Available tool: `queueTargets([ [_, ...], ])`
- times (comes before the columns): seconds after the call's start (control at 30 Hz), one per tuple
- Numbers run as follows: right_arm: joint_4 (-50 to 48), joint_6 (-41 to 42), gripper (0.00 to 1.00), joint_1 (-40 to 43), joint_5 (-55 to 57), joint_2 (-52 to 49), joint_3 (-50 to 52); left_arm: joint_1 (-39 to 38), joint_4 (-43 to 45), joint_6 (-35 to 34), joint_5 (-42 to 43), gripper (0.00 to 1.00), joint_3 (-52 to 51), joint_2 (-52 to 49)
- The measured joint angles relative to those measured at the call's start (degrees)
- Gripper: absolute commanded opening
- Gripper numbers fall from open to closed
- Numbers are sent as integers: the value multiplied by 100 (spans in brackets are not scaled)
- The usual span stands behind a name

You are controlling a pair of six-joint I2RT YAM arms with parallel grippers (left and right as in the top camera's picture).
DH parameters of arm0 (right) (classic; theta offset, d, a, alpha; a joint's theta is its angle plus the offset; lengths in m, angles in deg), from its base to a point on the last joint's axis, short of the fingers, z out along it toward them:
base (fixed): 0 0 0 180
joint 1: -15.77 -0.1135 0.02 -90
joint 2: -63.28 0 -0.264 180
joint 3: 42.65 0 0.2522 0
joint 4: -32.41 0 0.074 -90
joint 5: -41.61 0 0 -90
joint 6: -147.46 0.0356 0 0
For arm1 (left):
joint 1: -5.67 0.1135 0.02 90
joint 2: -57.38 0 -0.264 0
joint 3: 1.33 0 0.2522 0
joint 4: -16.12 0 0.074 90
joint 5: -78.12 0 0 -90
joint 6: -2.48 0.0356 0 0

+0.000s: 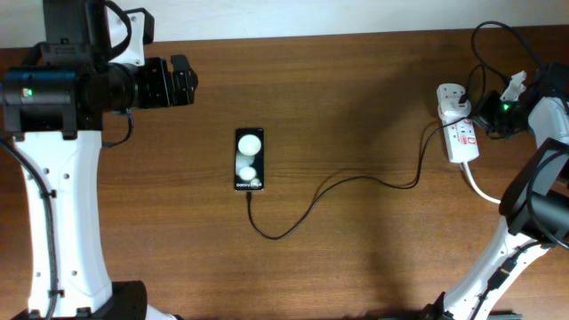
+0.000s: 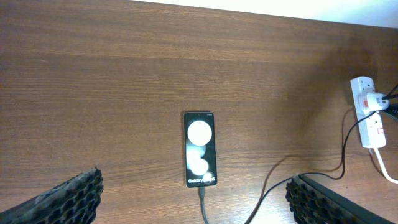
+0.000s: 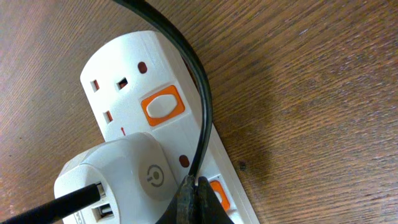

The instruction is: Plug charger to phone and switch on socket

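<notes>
Table [image 1: 356, 89]: dark brown wood, fine grain running left to right in overhead view, matt sheen. Broad soft shadow patch right of centre, toward far side. Far edge straight; beyond it pale cream strip [image 1: 311, 18], plain, unmarked. Same pale strip along top of left wrist view. Right wrist close-up: grain coarse and streaky, one small dark speck [image 3: 241, 166] on wood.

Phone [image 1: 250, 160] at centre, socket [image 1: 459, 126] far right, charger [image 1: 373, 180] between them
</notes>
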Motion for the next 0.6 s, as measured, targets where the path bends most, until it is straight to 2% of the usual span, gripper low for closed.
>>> queueTargets([
  [0.6, 326, 236, 4, -107, 256, 0, -87, 0, 0, 0, 0, 99, 0, 2],
])
